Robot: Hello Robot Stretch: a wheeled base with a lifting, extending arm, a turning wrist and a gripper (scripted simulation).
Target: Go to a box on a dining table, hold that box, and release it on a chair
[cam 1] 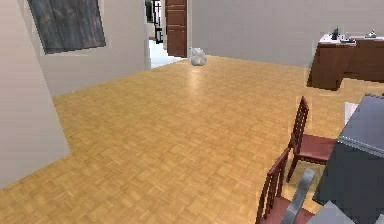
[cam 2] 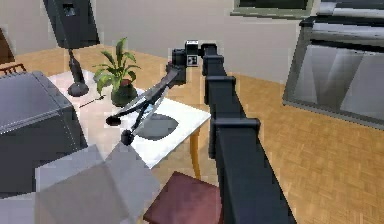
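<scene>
Though the hand [cam 2: 128,136] plainly holds nothing (white table [cam 2: 186,116] lies behind it), the pale grey box [cam 2: 90,185] sits near it, lower left in the arm side view.

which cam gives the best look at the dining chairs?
Forward view: a far chair and a near chair at its right, backs and red seats visible. The arm side view catches part of a red seat at its bottom edge, beside the white table.
</scene>
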